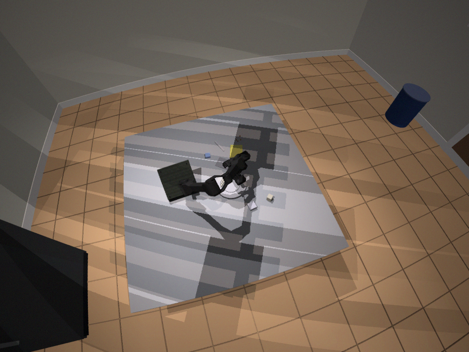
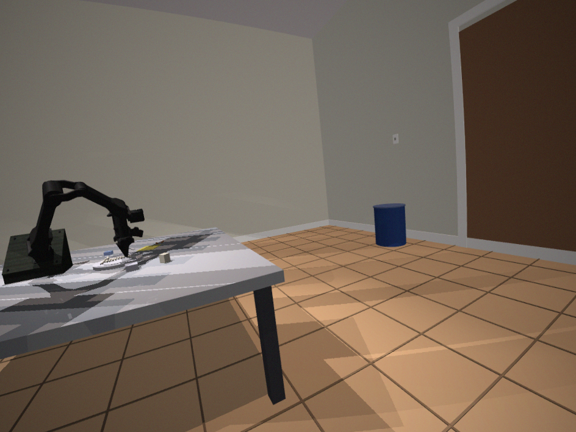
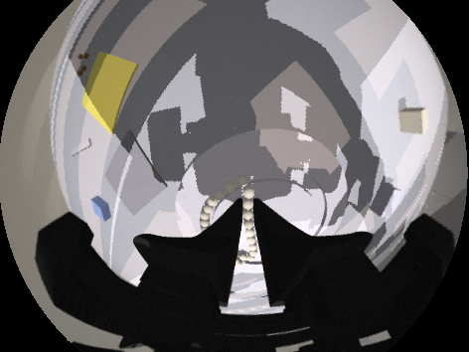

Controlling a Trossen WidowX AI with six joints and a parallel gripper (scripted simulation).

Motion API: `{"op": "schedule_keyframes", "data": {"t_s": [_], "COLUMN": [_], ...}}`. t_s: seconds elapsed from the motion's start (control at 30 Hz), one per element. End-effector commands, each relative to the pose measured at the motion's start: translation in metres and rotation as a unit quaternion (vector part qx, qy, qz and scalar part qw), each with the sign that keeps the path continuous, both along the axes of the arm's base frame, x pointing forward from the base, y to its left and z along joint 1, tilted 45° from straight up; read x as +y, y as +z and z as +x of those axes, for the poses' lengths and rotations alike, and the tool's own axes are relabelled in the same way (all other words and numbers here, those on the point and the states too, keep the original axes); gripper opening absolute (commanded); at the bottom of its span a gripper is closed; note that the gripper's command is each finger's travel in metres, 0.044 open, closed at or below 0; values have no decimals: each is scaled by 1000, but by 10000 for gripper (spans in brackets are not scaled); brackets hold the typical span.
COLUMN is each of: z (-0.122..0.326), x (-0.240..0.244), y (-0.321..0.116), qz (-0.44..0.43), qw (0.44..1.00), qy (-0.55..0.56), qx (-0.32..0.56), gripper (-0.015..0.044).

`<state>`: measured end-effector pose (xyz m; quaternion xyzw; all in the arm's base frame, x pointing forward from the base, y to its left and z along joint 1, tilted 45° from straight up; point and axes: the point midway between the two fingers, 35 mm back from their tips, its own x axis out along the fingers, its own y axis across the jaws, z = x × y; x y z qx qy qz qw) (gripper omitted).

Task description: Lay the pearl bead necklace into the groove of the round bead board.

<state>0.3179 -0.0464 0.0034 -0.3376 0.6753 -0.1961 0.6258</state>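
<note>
The round bead board is white with thin dark circular groove lines and lies flat on the table. The pearl bead necklace is a cream bead loop on the board's left part in the wrist view. My gripper points down over the board, low at its surface. Its fingers are nearly together, shut on the necklace strand, with a bead right at the tips. The strand runs back between the fingers. The fingers hide part of the loop and of the groove.
A yellow sheet, a blue block and several brown balls are left of the board in the wrist view. A beige cube and a pale block lie to its right.
</note>
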Motion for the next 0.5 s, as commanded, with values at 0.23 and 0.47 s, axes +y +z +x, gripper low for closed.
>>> {"op": "schedule_keyframes", "data": {"t_s": [0.23, 0.47], "z": [5, 25], "x": [3, -3], "y": [5, 11], "qz": [-2, -2], "qw": [1000, 1000], "qy": [3, 3], "qx": [0, -1], "gripper": [0, 0]}}
